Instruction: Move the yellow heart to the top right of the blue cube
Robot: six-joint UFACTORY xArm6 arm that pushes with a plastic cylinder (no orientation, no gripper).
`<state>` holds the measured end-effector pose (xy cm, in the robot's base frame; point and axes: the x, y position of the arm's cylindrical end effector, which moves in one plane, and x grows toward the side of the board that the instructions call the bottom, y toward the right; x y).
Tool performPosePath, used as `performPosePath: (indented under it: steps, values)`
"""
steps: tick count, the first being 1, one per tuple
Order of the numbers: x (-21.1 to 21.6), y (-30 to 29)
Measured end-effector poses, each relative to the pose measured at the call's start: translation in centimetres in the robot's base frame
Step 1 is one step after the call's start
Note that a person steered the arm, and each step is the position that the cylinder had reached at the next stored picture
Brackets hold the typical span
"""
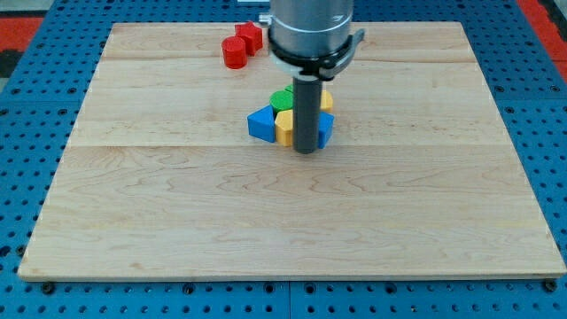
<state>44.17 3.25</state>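
A tight cluster of blocks sits at the board's middle top. A yellow block [284, 127], its shape unclear, lies at the cluster's front, touching a blue block [260, 124] on its left. Another blue block [326, 129] peeks out to the right of the rod. A green block [282, 97] sits behind them, and a second yellow block [327, 100] shows at the back right. My tip [306, 151] rests on the board at the cluster's bottom edge, between the front yellow block and the right blue block. The rod hides the cluster's centre.
Two red blocks, a cylinder [235, 52] and another [250, 36], stand near the board's top edge, left of the arm. The wooden board [266, 221] lies on a blue perforated table [35, 53].
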Motion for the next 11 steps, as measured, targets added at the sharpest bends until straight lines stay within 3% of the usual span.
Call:
performPosePath:
  steps: [1,2,3,4,5,6,7,9,11]
  values:
    - [-1.4,1.0]
    - [2.7,0.7]
    - [1.6,7.4]
    - [-5.9,11.0]
    - [-14.7,9.6]
    - [-17.0,2.4]
    - [-11.6,2.1]
    - [-5.6,1.6]
    - [-5.6,7.8]
